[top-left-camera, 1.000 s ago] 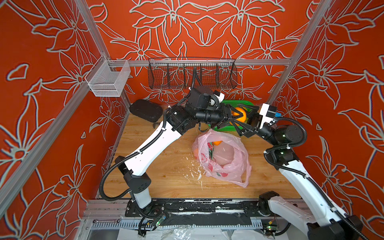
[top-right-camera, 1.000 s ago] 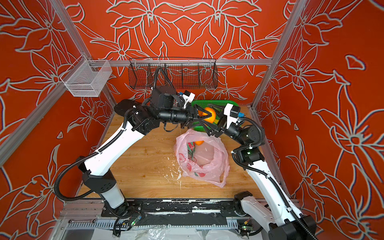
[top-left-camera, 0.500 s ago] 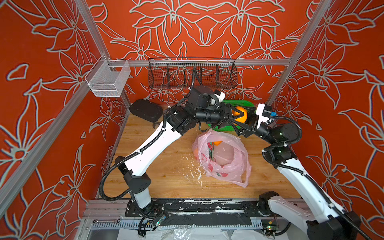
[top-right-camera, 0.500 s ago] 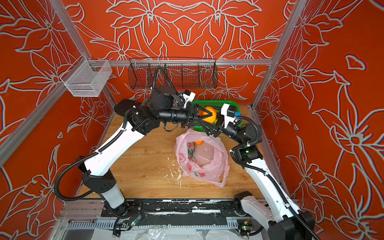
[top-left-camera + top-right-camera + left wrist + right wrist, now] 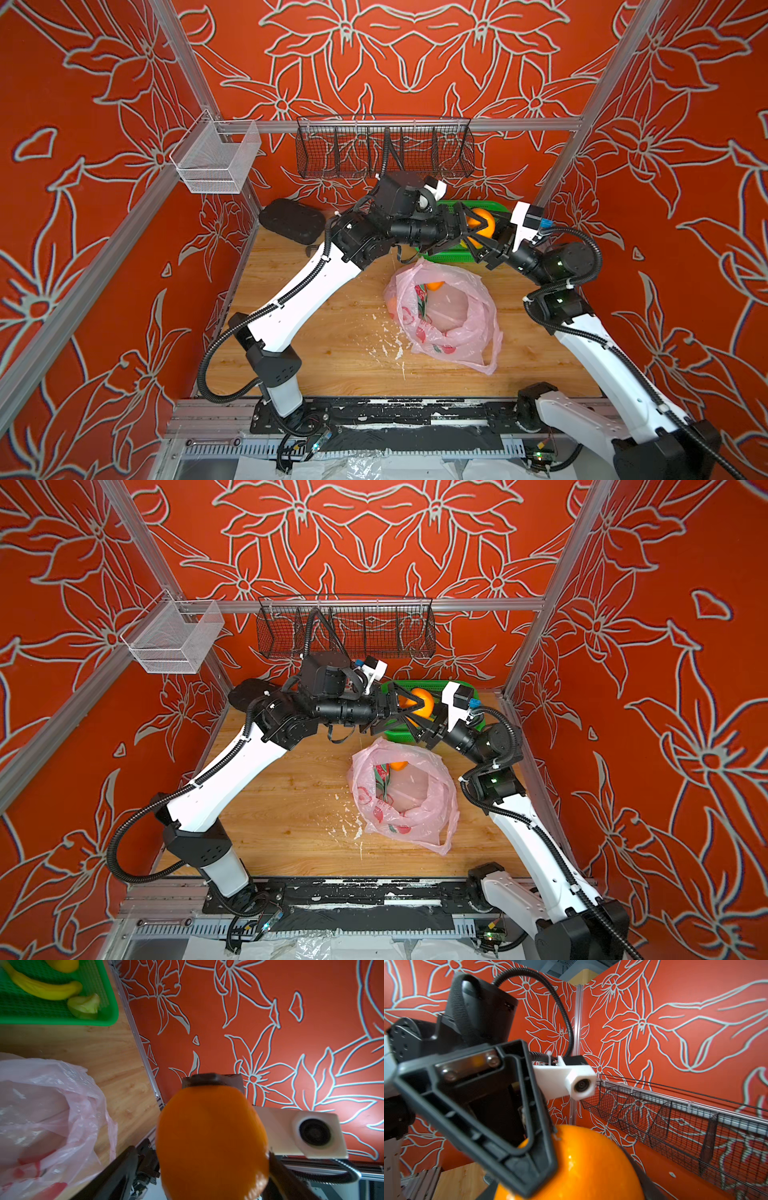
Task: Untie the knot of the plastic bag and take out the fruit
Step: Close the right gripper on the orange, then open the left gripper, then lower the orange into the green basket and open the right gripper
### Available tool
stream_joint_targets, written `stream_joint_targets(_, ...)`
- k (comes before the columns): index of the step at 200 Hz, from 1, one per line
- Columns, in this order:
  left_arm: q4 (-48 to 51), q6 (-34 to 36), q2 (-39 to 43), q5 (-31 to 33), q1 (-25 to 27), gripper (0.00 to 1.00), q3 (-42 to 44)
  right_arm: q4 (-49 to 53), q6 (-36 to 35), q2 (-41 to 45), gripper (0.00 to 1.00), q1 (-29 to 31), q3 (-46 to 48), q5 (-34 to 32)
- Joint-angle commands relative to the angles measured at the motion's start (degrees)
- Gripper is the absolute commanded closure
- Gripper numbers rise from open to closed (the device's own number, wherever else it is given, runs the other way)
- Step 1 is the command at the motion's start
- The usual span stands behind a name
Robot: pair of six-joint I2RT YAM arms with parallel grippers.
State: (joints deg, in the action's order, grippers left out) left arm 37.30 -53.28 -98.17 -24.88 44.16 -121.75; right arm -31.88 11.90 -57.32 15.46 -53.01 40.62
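Largely masked in both top views by the two meeting claws: green basket, only strips of rim exposed. In the left wrist view, cut off at the frame edge; inside it a yellow banana, a pale green fruit and a yellow piece cropped by the edge.

Left claw: jaws spread around the orange, with a gap visible beside one finger in the left wrist view. Right claw: closed on the same orange, one pad pressed on its far side, the opposite finger hidden behind the fruit.

Below and in front of the claws, on the desk: plastic bag, slumped, mouth gaping upward. Inside, at the rim nearest the claws, a small orange fruit; a second orange shape blurred behind the film. Red-and-green patch and pale bulk inside not identifiable. White flecks scattered beside the bag.
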Motion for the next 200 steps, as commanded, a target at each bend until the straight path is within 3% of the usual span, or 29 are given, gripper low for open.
stream_joint_targets(1, 4.0, 8.7, 5.8, 8.8, -1.9, 0.12, 2.8, 7.8, -3.5, -0.9, 0.4, -0.1, -3.4, -6.0)
stream_joint_targets(39, 3.4, 17.7, 13.5, 15.3, -5.4, 0.12, 13.0, 11.8, -1.3, -7.5, 0.41, -0.8, -5.3, -7.7)
stream_joint_targets(106, 6.4, 25.6, 18.3, 14.5, -9.6, 0.12, 21.5, 16.4, 1.9, -26.4, 0.42, -3.2, -12.0, -11.4)
stream_joint_targets(146, 4.7, 26.1, 17.3, 11.9, -9.9, 0.12, 21.9, 19.3, 4.2, -39.6, 0.45, -3.2, -19.0, -11.5)
stream_joint_targets(200, 4.4, 24.2, 17.7, 16.5, -9.8, 0.11, 21.9, 24.1, 10.5, -56.5, 0.45, -2.2, -31.2, -12.8)
